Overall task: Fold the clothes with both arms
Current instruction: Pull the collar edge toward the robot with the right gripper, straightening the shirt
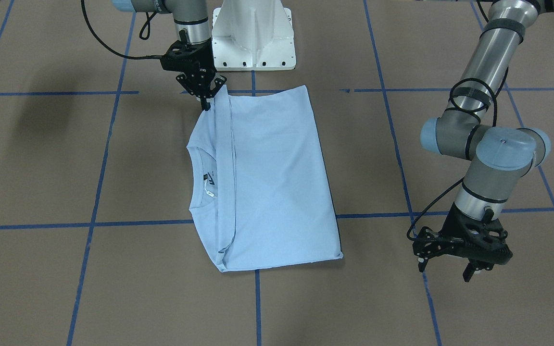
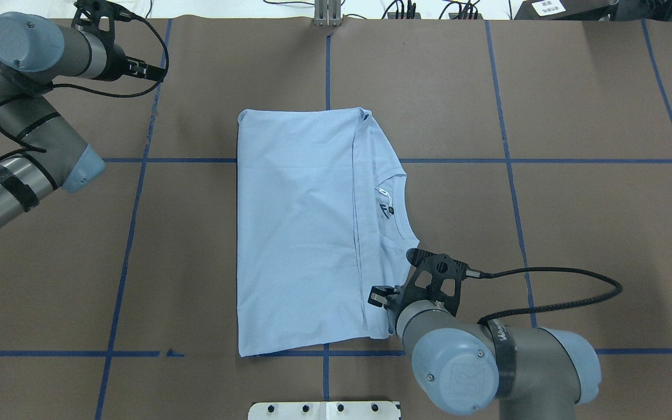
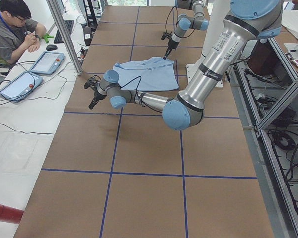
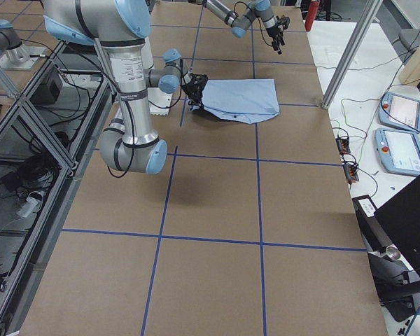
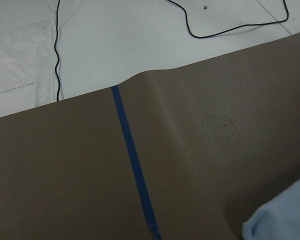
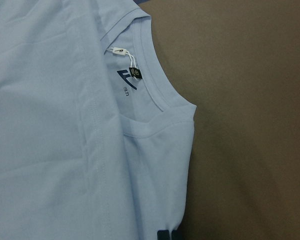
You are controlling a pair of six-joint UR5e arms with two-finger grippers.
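Observation:
The light blue T-shirt [image 1: 277, 178] lies flat on the brown table cover, folded into a long rectangle with one side folded over as a narrow band. Its collar and inner label [image 6: 131, 76] face up; the print is hidden. It also shows in the overhead view [image 2: 301, 233]. My right gripper [image 1: 206, 103] stands at the shirt's corner nearest the robot's base, its fingers drawn together on the edge of the fold; in the overhead view [image 2: 384, 298] it sits over the shoulder. My left gripper [image 1: 445, 270] is open and empty, well off the shirt near the table's far side.
The white pedestal base [image 1: 254, 36] stands just behind the shirt. Blue tape lines [image 2: 505, 160] cross the brown cover. An operator [image 3: 12, 29] sits at a white side table with tablets [image 3: 47, 62]. Black cables [image 2: 552, 280] trail from both wrists.

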